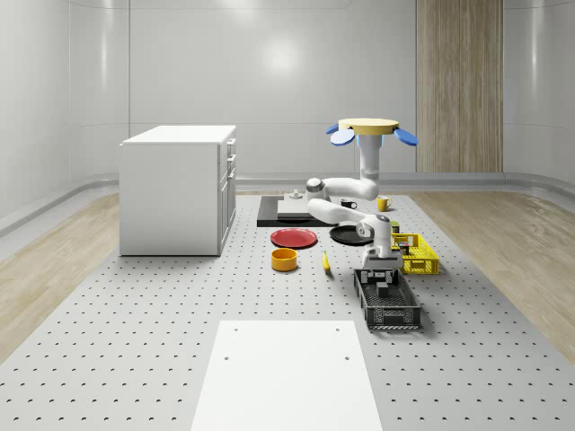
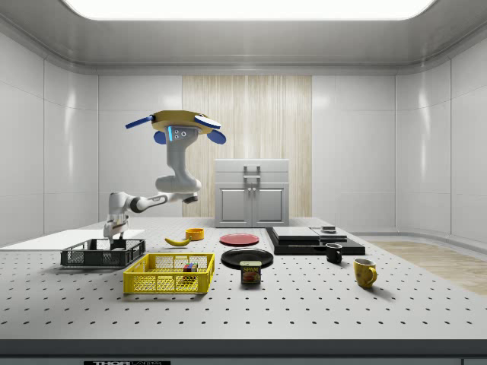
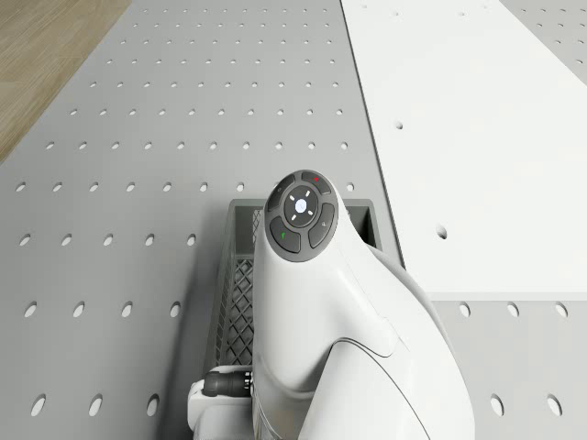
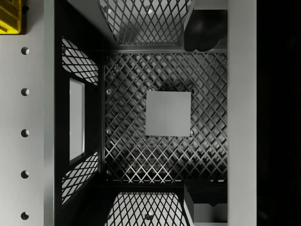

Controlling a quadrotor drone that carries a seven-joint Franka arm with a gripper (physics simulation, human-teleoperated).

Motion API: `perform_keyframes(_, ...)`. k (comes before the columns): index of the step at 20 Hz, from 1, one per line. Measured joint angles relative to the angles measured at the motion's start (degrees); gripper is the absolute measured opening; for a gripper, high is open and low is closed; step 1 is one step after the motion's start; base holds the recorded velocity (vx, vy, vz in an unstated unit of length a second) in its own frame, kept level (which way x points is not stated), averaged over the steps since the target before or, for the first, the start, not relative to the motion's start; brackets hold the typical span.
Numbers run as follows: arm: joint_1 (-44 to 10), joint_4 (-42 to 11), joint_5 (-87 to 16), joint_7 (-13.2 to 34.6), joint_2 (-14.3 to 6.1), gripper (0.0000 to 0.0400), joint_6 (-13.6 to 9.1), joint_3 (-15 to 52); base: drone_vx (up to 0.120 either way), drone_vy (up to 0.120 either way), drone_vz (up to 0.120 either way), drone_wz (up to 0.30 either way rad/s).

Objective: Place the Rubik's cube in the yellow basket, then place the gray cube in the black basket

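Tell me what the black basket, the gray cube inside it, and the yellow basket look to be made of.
Black basket: looks like dark wire or moulded plastic mesh, given the diamond lattice walls and floor with a faint sheen. Gray cube, lying on the basket floor: flat, matte, unmarked face, perhaps plastic or painted; undecidable. Yellow basket: likely glossy moulded plastic, given its uniform bright colour and grid walls.

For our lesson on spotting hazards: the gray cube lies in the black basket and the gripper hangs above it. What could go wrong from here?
1. The gripper hangs low at the black basket, fingers open above the gray cube. Leaving at a slant might catch the mesh wall and drag or tip the basket.
2. The drone hovers with its arm stretched out. A wobble could knock the nearby yellow basket, which holds the Rubik's cube.
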Motion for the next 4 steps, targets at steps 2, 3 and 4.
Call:
perform_keyframes(2, 0.0, -0.1, 0.2, 0.0, 0.0, 0.0400, -0.1, 0.2, 0.000, 0.000, 0.000, 0.000)
perform_keyframes(3, 0.1, -0.1, 0.2, 0.0, 0.0, 0.0400, -0.1, 0.3, 0.000, 0.000, 0.000, 0.000)
perform_keyframes(4, 0.1, -0.1, 0.3, 0.0, -0.1, 0.0400, -0.1, 0.3, 0.000, 0.000, 0.000, 0.000)
